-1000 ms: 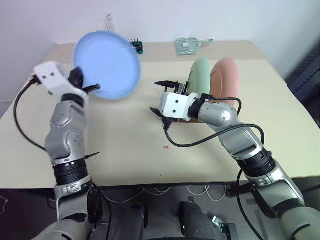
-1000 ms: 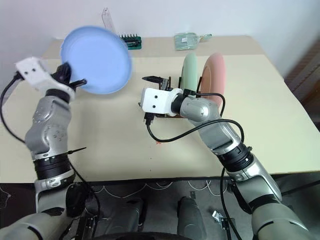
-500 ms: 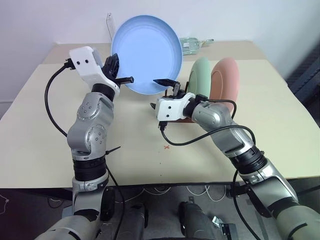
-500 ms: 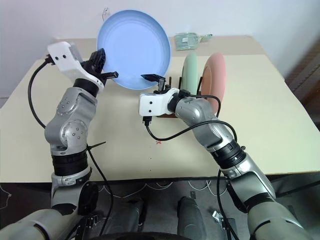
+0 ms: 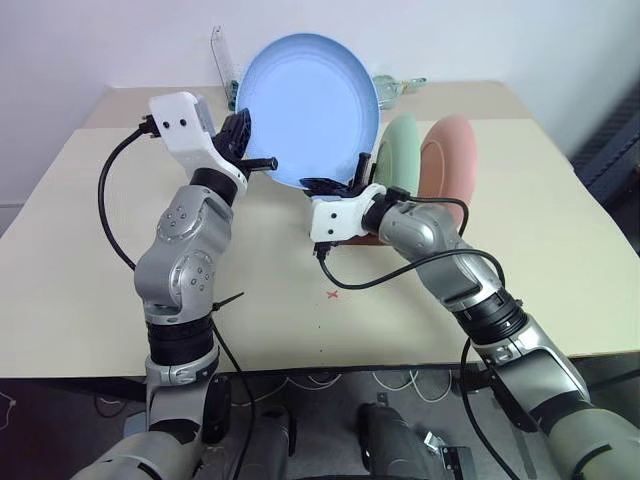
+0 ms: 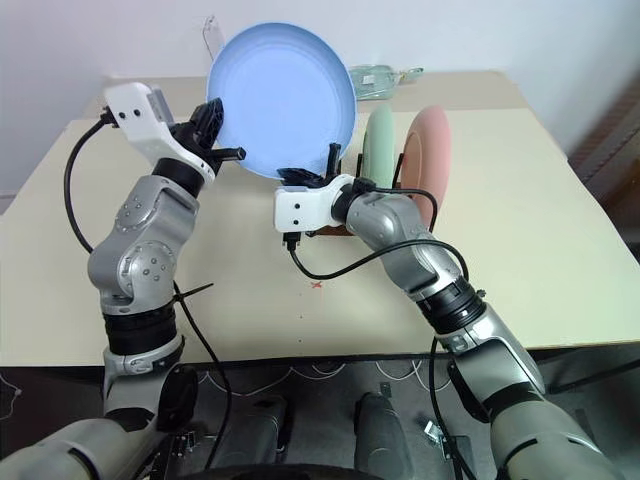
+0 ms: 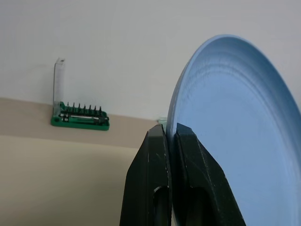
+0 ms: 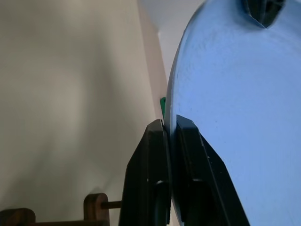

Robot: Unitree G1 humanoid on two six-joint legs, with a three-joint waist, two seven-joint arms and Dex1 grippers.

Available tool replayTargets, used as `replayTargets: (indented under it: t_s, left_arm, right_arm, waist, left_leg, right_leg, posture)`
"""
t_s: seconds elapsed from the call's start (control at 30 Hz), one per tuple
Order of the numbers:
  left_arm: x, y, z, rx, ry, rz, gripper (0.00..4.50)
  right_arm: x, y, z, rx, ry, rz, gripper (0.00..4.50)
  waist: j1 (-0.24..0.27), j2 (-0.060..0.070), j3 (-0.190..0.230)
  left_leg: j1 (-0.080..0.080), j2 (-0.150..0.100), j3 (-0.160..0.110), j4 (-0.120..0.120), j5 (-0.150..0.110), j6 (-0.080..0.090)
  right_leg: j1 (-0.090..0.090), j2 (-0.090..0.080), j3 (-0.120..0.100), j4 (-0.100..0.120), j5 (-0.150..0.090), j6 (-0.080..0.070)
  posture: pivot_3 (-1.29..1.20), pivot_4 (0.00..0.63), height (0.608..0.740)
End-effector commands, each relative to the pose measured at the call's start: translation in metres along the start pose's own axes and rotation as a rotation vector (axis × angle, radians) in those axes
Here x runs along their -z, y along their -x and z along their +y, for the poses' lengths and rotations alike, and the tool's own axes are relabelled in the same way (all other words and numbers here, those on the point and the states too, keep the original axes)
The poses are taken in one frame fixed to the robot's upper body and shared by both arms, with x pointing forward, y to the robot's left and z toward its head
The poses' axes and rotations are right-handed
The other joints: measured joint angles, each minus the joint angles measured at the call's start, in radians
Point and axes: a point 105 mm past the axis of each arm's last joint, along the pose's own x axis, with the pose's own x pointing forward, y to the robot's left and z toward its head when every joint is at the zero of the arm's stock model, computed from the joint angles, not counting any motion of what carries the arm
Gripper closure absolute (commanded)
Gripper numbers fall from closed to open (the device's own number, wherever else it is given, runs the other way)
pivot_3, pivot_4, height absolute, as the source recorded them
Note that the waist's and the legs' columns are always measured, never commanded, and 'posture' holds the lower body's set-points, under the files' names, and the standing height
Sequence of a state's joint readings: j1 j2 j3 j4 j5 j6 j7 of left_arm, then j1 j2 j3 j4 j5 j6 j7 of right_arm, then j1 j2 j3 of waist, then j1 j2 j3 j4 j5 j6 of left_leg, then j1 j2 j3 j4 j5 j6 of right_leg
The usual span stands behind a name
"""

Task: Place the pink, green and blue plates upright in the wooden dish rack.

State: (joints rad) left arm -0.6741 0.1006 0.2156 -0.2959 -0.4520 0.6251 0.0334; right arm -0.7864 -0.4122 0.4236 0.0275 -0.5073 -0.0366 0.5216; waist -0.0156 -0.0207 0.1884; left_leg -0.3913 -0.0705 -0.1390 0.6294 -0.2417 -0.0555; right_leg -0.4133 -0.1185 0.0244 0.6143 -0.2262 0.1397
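blue plate (image 5: pixel 308 108) upright, both pincers clamped on rim

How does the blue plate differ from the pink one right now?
The blue plate is up in the air, pinched at its rim by both grippers; the pink plate stands in the wooden dish rack. Blue faces the camera broadly; pink shows nearly edge-on. Both are plain, round and upright.

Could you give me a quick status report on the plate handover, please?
Left gripper and right gripper both shut on blue plate, held above table. Green plate and pink plate upright in wooden rack. Nothing blocking.
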Motion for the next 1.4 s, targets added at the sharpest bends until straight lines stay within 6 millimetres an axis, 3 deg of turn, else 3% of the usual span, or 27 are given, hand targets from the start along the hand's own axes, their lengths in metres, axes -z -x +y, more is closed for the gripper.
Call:
replayTargets:
  t_s: [0.03, 0.2, 0.33, 0.47, 0.57, 0.7, 0.83, 0.9, 1.07, 1.4]
  left_arm:
    - [-0.021, 0.001, -0.002, -0.006, 0.028, -0.086, 3.45]
    - [-0.057, 0.004, 0.052, -0.236, 0.001, -0.255, 0.99]
    - [-0.076, 0.016, 0.097, -0.374, -0.107, -0.314, 0.99]
    - [-0.061, 0.019, 0.111, -0.314, -0.258, -0.204, 0.99]
    - [-0.010, 0.023, 0.093, -0.053, -0.401, 0.036, 0.99]
    - [0.034, 0.044, 0.052, 0.251, -0.350, 0.190, 0.99]
    - [0.065, 0.066, 0.025, 0.449, -0.287, 0.285, 0.99]
    - [0.078, 0.081, 0.010, 0.556, -0.268, 0.339, 0.99]
    - [0.092, 0.103, -0.002, 0.681, -0.217, 0.415, 0.99]
    - [0.092, 0.104, -0.005, 0.683, -0.202, 0.409, 0.99]
  right_arm:
    - [-0.004, 0.002, -0.012, 0.047, 0.013, -0.009, 4.50]
    - [-0.009, 0.002, -0.013, 0.060, -0.004, -0.036, 4.50]
    - [-0.017, 0.002, -0.021, 0.104, -0.081, -0.079, 4.50]
    - [-0.023, 0.005, -0.039, 0.177, -0.206, -0.127, 4.50]
    - [-0.039, 0.012, -0.059, 0.232, -0.431, -0.243, 4.50]
    - [-0.060, 0.026, -0.070, 0.194, -0.865, -0.437, 4.50]
    - [-0.066, 0.035, -0.066, 0.110, -1.123, -0.499, 4.50]
    - [-0.059, 0.036, -0.066, 0.135, -1.260, -0.485, 4.50]
    - [-0.051, 0.037, -0.066, 0.164, -1.441, -0.474, 4.50]
    - [-0.024, 0.040, -0.070, 0.273, -1.607, -0.419, 4.50]
  waist:
    - [0.000, 0.000, 0.000]
    - [-0.006, 0.000, 0.000]
    - [-0.005, 0.000, 0.000]
    - [0.001, 0.000, 0.000]
    - [-0.001, 0.000, 0.000]
    - [-0.006, 0.001, 0.001]
    - [-0.009, 0.002, 0.001]
    - [-0.007, 0.002, 0.001]
    - [-0.005, 0.003, 0.002]
    - [-0.006, 0.003, 0.002]
  left_leg:
    - [0.000, 0.000, 0.000, 0.000, 0.000, 0.000]
    - [0.000, 0.000, 0.000, -0.001, 0.000, 0.000]
    - [0.000, 0.000, 0.000, -0.001, 0.000, -0.001]
    - [0.000, 0.000, 0.000, -0.001, 0.000, -0.001]
    - [0.000, 0.000, 0.000, -0.001, 0.000, 0.000]
    - [0.000, 0.001, -0.001, -0.002, -0.002, 0.004]
    - [0.000, 0.001, -0.001, -0.003, -0.002, 0.003]
    - [0.000, 0.002, -0.001, -0.004, -0.002, 0.003]
    - [0.000, 0.002, 0.000, -0.006, -0.002, 0.003]
    - [0.000, 0.002, 0.001, -0.006, -0.002, 0.003]
  right_leg:
    - [0.000, 0.000, 0.000, 0.000, 0.000, 0.000]
    - [-0.001, 0.000, 0.000, 0.000, 0.000, 0.000]
    - [-0.001, 0.000, 0.000, 0.000, 0.000, 0.000]
    - [0.000, 0.000, 0.000, 0.000, 0.000, 0.000]
    - [0.000, 0.000, 0.000, 0.000, 0.000, 0.000]
    - [-0.001, 0.000, 0.000, 0.001, 0.001, -0.001]
    - [-0.004, 0.001, 0.000, 0.003, 0.001, -0.002]
    - [-0.004, 0.001, 0.001, 0.003, 0.001, -0.002]
    - [-0.006, 0.001, 0.001, 0.003, 0.002, -0.004]
    - [-0.006, 0.001, 0.001, 0.003, 0.002, -0.004]
  posture:
    - [0.00, 0.150, 0.740]
    - [0.00, 0.150, 0.740]
    - [0.00, 0.150, 0.740]
    - [0.00, 0.150, 0.740]
    - [0.00, 0.150, 0.740]
    - [0.00, 0.150, 0.740]
    - [0.00, 0.150, 0.740]
    - [0.00, 0.150, 0.740]
    - [0.00, 0.150, 0.740]
    - [0.00, 0.150, 0.740]
